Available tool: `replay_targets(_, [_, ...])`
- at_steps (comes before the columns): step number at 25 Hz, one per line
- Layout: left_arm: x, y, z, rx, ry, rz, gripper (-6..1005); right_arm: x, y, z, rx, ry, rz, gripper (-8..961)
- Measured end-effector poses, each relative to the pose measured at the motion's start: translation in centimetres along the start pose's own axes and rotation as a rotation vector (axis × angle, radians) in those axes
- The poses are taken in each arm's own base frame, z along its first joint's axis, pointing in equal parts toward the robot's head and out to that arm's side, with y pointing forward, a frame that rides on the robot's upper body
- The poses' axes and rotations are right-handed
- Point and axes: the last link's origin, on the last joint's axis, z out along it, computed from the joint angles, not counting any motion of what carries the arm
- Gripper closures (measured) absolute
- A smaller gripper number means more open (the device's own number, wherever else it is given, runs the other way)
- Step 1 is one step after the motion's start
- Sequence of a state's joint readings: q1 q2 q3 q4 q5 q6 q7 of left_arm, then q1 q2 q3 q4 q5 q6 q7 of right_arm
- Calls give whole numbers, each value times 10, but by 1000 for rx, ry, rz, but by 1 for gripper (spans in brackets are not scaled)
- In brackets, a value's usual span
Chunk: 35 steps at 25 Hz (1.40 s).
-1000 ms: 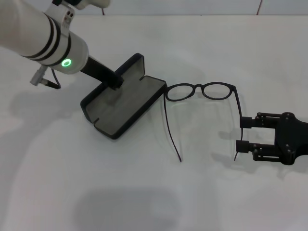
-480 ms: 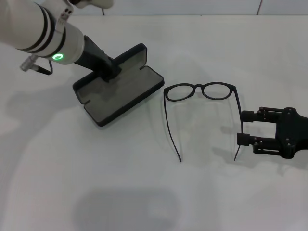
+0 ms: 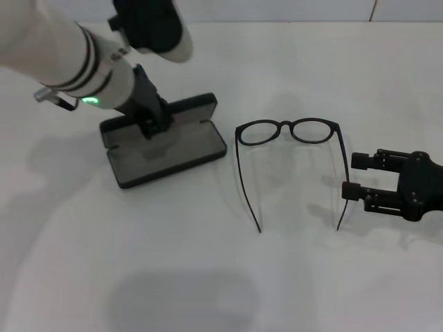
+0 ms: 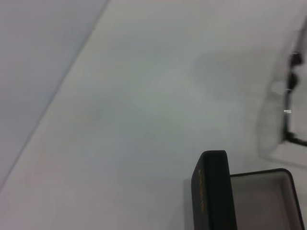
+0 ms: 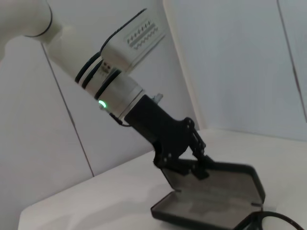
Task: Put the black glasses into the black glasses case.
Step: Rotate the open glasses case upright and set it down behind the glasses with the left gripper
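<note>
Your table (image 3: 208, 277) is white, and everything sits on it. The case (image 3: 163, 149) lies open at your left, grey lining up, lid raised behind. Your left end effector (image 3: 154, 123) is clenched on that case at the lid's edge. The glasses (image 3: 287, 131) lie unfolded just right of the case, apart from it. Your right end effector (image 3: 351, 176) is released, its fingers spread beside the right temple arm's tip.

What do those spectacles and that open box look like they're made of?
The black glasses: thin glossy frame, probably plastic, with clear lenses. The black glasses case: smooth, rigid black shell, maybe plastic or leatherette, with a matte grey lining that looks like felt.
</note>
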<state>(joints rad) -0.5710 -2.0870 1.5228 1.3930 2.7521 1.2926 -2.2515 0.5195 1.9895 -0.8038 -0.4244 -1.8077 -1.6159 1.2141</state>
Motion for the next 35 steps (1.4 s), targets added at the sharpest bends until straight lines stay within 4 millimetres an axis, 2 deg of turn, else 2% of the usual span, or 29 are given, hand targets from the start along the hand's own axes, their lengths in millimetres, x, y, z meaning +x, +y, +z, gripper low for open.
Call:
replay_targets(10, [31, 25, 2, -88, 66, 89, 765, 2, 0, -3, 18, -13, 12, 290])
replay_targets(23, [64, 44, 5, -138, 193, 170, 754, 4, 1, 0, 23, -16, 16, 289])
replay_targets(28, [65, 46, 5, -137, 201, 177, 749, 5, 1, 1, 26, -15, 18, 289])
replay_targets(35, [53, 39, 6, -118, 170, 154, 743, 6, 1, 0, 27, -15, 20, 290])
